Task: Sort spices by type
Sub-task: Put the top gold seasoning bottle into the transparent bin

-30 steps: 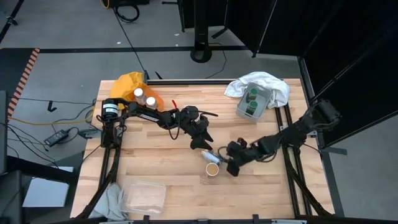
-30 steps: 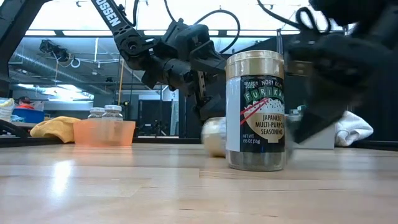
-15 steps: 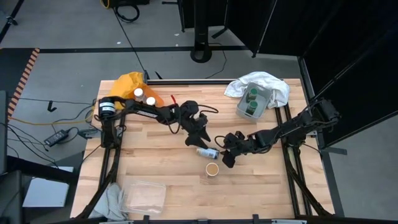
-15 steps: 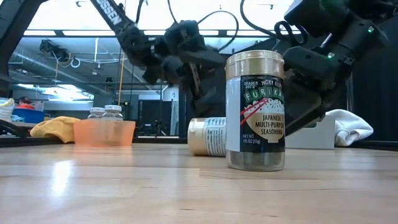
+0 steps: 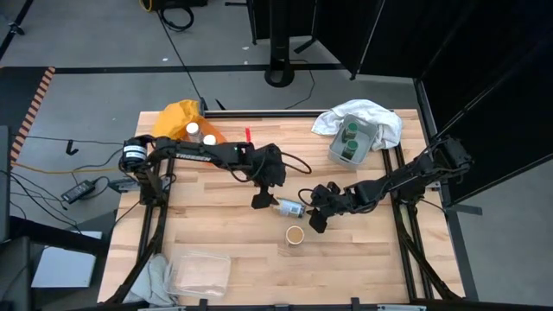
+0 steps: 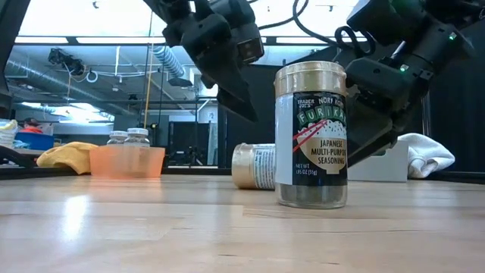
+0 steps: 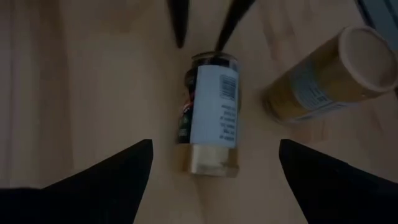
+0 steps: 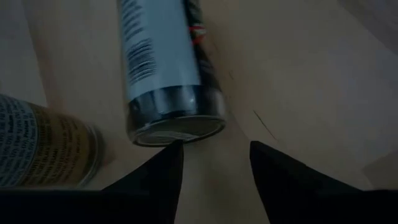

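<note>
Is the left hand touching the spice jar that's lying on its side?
Apart. In the left wrist view, the left hand's open fingers flank the lying jar with bare table showing between.

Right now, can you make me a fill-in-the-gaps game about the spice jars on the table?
1. The jar between the two hands is lying on its ____.
2. The Furikake jar stands upright and has a ____ lid.
3. The orange tray holds two jars with ____ lids.
4. The left hand has its fingers ____, holding nothing.

Missing words: side; tan; white; open
</note>
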Robot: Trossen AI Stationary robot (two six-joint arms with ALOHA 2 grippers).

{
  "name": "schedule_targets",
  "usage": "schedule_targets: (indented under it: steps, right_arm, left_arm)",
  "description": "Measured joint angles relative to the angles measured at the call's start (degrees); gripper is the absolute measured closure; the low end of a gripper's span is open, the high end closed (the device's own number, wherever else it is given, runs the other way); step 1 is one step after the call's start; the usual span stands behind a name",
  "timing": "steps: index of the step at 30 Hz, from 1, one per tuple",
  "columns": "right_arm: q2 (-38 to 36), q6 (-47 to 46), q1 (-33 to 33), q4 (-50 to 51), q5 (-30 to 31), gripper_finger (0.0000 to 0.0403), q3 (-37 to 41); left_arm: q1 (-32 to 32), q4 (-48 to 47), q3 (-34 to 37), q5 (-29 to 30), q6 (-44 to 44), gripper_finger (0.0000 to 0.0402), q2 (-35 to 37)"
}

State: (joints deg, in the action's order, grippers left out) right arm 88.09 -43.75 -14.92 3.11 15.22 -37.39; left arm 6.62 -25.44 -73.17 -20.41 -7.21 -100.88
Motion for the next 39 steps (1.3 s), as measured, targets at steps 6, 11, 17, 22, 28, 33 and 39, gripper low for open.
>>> schedule_targets:
  steps: [6,11,17,22,28,33,39]
  right_arm:
    - [0.00,0.35,0.00,0.64,0.11,0.0209,0.00]
    - [0.00,0.44,0.00,0.78,0.16,0.0209,0.00]
    - [0.00,0.45,0.00,0.87,0.16,0.0209,0.00]
    - [0.00,1.02,0.00,1.08,0.18,0.0209,-0.02]
    - [0.00,1.60,0.00,1.89,0.16,0.0209,-0.02]
    - [0.00,1.57,0.00,1.97,0.16,0.0209,0.00]
    - [0.02,1.36,0.00,2.15,0.14,0.0209,0.02]
  left_arm:
    - [-1.03,-0.03,0.00,0.80,0.17,0.0046,0.00]
    - [-3.23,1.07,1.11,3.41,0.06,0.0046,-0.29]
    - [-4.81,2.99,1.29,4.90,1.31,0.0046,-1.36]
    - [-5.37,3.80,1.29,7.11,1.46,0.0046,-3.11]
    - [-7.57,4.01,1.29,7.66,1.91,0.0046,-6.38]
    - [-8.69,4.88,1.29,10.77,1.52,0.0046,-8.90]
    - [-9.39,3.56,1.24,14.00,1.64,0.0049,-12.57]
